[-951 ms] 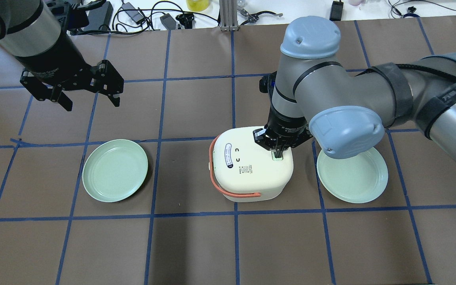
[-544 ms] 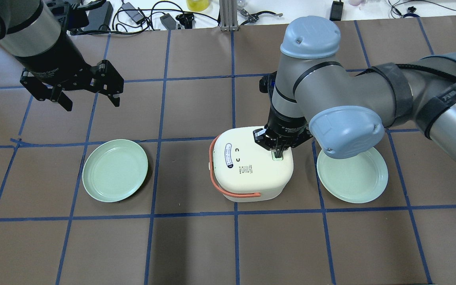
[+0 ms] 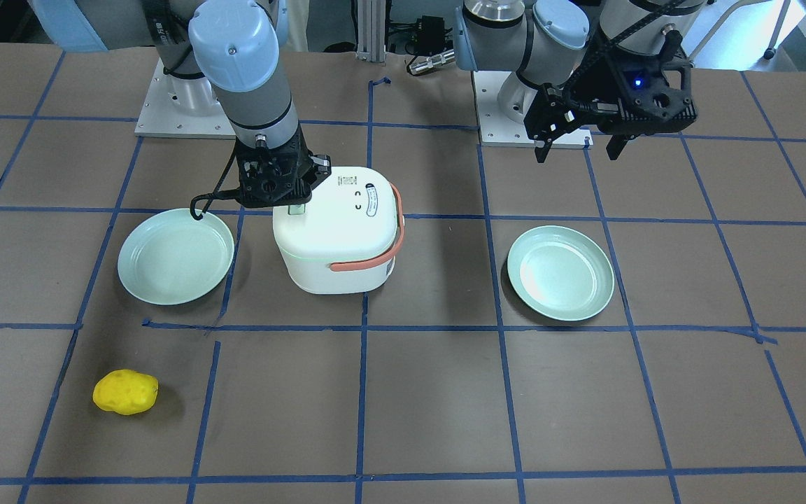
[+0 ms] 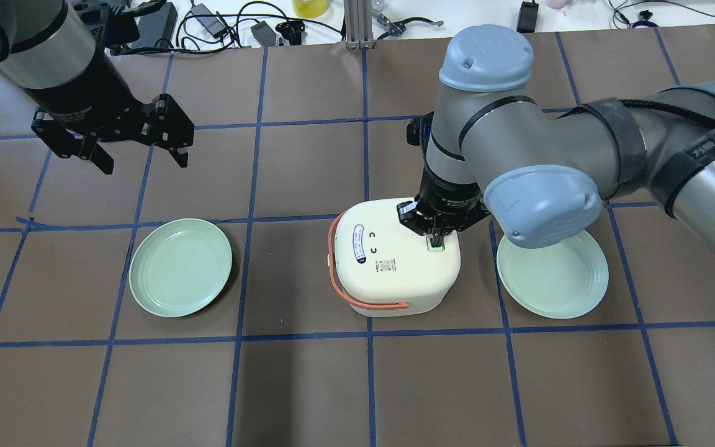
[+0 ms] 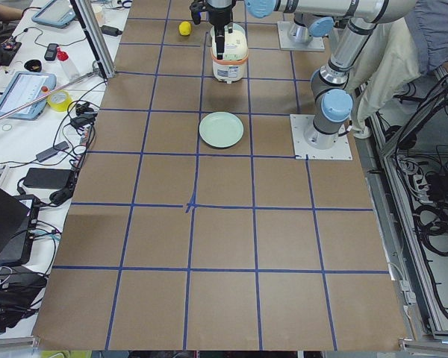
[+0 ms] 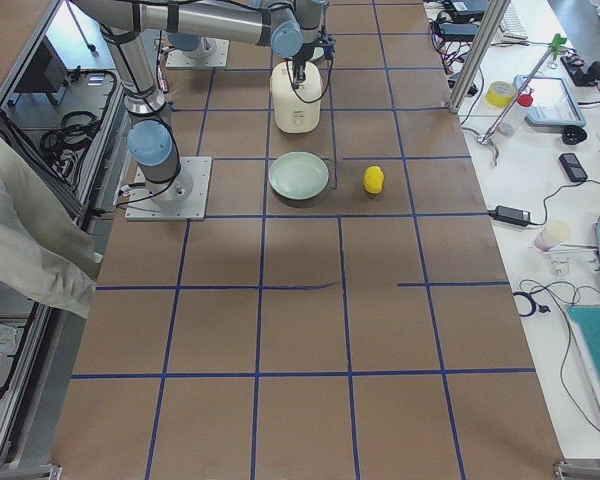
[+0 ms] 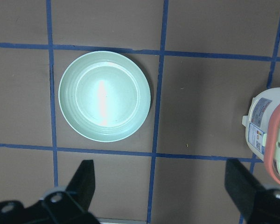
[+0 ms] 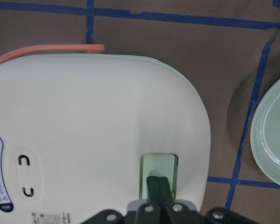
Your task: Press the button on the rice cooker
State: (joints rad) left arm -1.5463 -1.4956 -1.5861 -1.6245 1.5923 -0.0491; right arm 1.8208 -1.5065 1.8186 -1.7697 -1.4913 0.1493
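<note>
A white rice cooker [image 4: 395,264] with an orange handle [image 4: 336,273] stands mid-table; it also shows in the front view [image 3: 336,234]. Its pale green button [image 8: 158,172] sits on the lid near one edge. My right gripper [image 4: 436,241] is shut, its fingertips together and touching the button [image 4: 435,244] from above; the right wrist view shows the closed fingers [image 8: 157,189] on the button. My left gripper [image 4: 143,158] is open and empty, hovering above the table to the far left of the cooker.
One green plate [image 4: 180,267] lies left of the cooker, another [image 4: 553,276] right of it, partly under the right arm. A yellow potato-like object [image 3: 125,392] lies between the right plate and the table's far edge. Cables and tools lie along the table's far edge [image 4: 239,25].
</note>
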